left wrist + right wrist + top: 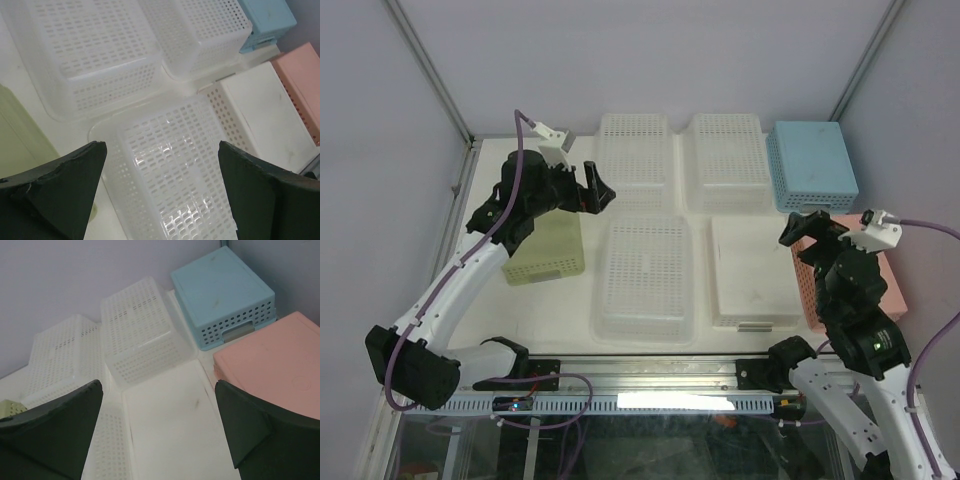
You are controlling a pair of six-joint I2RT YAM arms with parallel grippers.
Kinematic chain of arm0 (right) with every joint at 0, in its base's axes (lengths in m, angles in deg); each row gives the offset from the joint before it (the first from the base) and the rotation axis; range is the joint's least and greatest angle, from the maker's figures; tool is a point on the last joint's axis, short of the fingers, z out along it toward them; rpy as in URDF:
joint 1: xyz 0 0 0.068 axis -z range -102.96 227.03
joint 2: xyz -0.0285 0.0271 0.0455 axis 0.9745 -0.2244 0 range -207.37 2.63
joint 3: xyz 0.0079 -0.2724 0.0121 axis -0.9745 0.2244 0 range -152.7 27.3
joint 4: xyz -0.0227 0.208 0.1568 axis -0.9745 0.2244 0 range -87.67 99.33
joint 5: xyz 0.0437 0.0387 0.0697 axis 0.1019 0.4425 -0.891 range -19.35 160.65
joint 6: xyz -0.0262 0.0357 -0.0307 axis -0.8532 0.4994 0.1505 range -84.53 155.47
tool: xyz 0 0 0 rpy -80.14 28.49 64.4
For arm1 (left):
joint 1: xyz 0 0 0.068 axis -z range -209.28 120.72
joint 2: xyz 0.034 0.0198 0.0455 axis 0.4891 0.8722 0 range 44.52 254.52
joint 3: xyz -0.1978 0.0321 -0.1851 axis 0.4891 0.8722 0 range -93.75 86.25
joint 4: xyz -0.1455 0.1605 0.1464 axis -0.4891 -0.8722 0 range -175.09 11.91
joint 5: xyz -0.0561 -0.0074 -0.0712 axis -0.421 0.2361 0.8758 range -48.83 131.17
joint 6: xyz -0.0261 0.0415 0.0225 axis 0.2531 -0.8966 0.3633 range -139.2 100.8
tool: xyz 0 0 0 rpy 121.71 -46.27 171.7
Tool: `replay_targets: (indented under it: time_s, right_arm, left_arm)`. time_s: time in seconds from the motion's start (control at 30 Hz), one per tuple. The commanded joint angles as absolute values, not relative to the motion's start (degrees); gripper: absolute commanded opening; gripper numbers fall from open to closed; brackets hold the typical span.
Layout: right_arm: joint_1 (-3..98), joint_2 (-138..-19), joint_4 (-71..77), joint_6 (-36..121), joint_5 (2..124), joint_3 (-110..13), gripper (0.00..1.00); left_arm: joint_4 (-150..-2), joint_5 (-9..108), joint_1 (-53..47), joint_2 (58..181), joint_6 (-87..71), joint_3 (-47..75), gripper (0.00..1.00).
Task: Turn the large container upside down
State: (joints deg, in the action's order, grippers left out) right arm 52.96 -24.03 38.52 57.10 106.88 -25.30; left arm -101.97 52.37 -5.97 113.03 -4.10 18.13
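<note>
The large container (643, 278) lies in the lower middle of the top view, on the white table (535, 320). It seems to be turned base up, with its flared rim down on the surface. The left gripper (598, 190) is held just above and to the upper left of it, jaws spread wide apart and nothing between them. In the left wrist view the two dark fingers (60, 190) are seen on either side of the perforated base, clear of it. The right gripper (802, 232) is also held wide apart and grips nothing. It is placed to the right of the large container, over the pink basket (270, 375), with a smooth white basket (752, 270) lying between the two.

Two smaller white perforated baskets (634, 150) (725, 160) are set side by side in the upper middle, just beyond the large container. A blue basket (810, 165) is set at the upper right and a pale green basket (545, 250) at the left, partly under the left arm. All are seen base up, so their insides are hidden
</note>
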Motion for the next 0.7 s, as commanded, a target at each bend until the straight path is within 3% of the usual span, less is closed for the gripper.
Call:
replay_targets:
  time_s: [0.0,0.2,0.67]
  right_arm:
    - [53.3,-18.0,25.2,54.8,110.5,-20.3,0.99]
    - [53.3,-12.6,20.8,56.4,111.8,-15.9,0.99]
    - [53.3,-14.7,21.8,58.8,112.1,-15.3,0.99]
  left_arm:
    - [-97.0,56.4,-5.0,110.1,-6.6,20.5,0.99]
    - [-95.5,57.2,-5.0,109.5,-6.8,21.5,0.99]
    - [-94.4,57.1,-5.0,110.5,-5.9,21.7,0.99]
